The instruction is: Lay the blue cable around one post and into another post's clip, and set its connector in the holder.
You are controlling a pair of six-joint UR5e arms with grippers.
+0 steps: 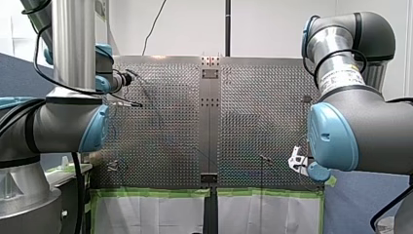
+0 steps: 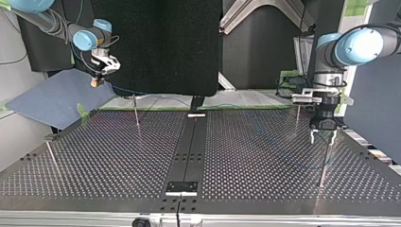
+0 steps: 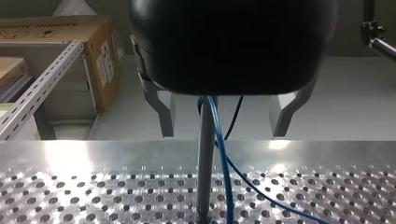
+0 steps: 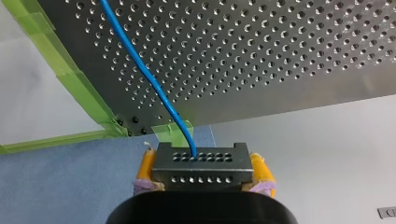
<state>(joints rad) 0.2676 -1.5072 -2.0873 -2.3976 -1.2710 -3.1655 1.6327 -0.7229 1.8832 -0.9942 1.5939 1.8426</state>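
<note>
**Cable (image 4: pixel 139 63) clamped at one end only**

From across the table (image 2: pixel 265 156), four thin posts show. Two stand nearer: the near-left post (image 2: pixel 52 160) and the near-right post (image 2: pixel 324 163). My left gripper (image 2: pixel 323 140) hangs over the near-right post's top. Its two metal fingers (image 3: pixel 164 109) are wide apart, one on each side of the post, gripping nothing. In its wrist view the single blue cable comes down just beside that post and runs off across the holes. Whether it touches the post I cannot tell. Farther back stand the far-left post (image 2: pixel 136 112) and the far-right post (image 2: pixel 297 120). Farthest, past the table's edge and above one blue mat (image 2: pixel 52 97), is my right gripper (image 2: pixel 98 81). Its two yellow pads (image 4: pixel 146 164) are closed on the one black connector (image 4: pixel 201 179) at the cable's end, held clear of the table.
</note>
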